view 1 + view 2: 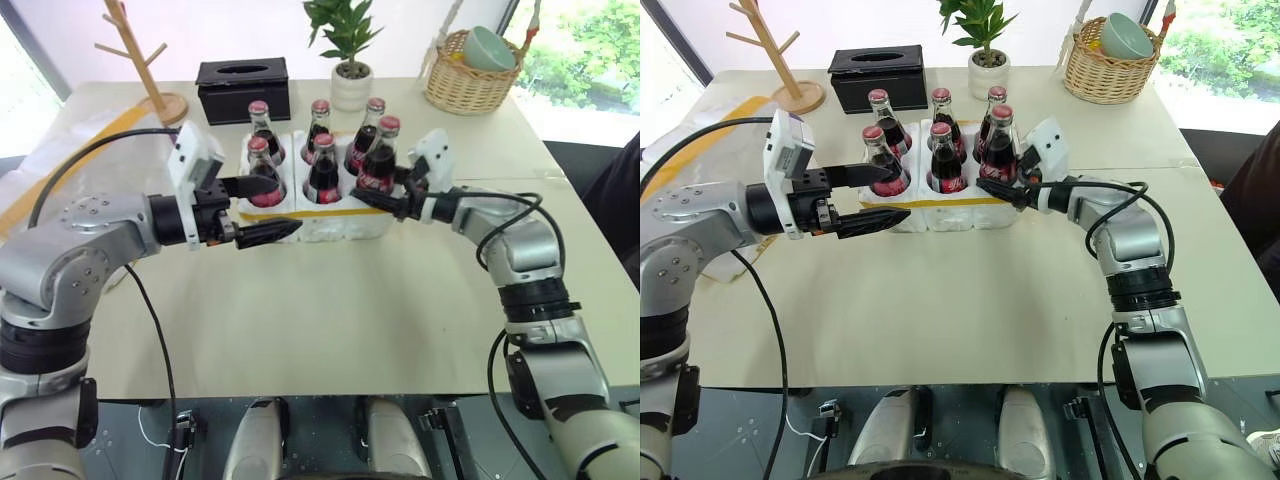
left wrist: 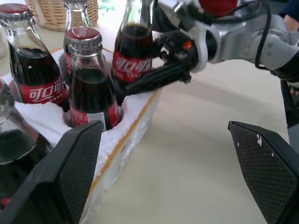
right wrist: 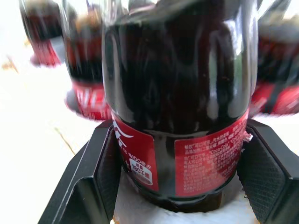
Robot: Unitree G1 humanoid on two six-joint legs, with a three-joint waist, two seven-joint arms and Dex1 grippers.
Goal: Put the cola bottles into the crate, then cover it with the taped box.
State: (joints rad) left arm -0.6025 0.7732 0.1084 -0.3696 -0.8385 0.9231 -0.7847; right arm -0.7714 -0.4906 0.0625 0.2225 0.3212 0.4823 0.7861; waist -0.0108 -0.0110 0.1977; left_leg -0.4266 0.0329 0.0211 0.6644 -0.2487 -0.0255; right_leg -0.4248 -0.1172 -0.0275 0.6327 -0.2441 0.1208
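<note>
Both arms reach in from the near edge over the beige counter [image 1: 330,320]. Left gripper [image 1: 262,208] sits at the crate's front-left corner, jaws spread wide, nothing between them: upper finger level with the front-left bottle's label, lower finger hanging in front of the yellow tape band. Right gripper [image 1: 378,195] is at the front-right corner, fingers opening either side of the front-right cola bottle [image 1: 381,157]; right wrist view has both pads beside its red label, base just above the styrofoam well. Crate [image 1: 330,222] is mid-counter, white styrofoam, one yellow band along its front wall. Five of the six cola bottles [image 1: 945,160] stand upright in it, two rows of three wells, red caps on, front-right well not yet filled. Behind the crate, going back: black tissue box [image 1: 243,87] at back-left, small potted plant in a white pot [image 1: 350,70] just to its right, wooden branch-style stand [image 1: 150,60] further left on a round base, wicker basket [image 1: 470,75] at the back-right corner holding a pale green bowl [image 1: 488,47]. Yellow strip [image 1: 70,160] runs diagonally down the counter's left side on the taped box. Dark sleeve of a person [image 1: 618,200] shows at the right edge.
</note>
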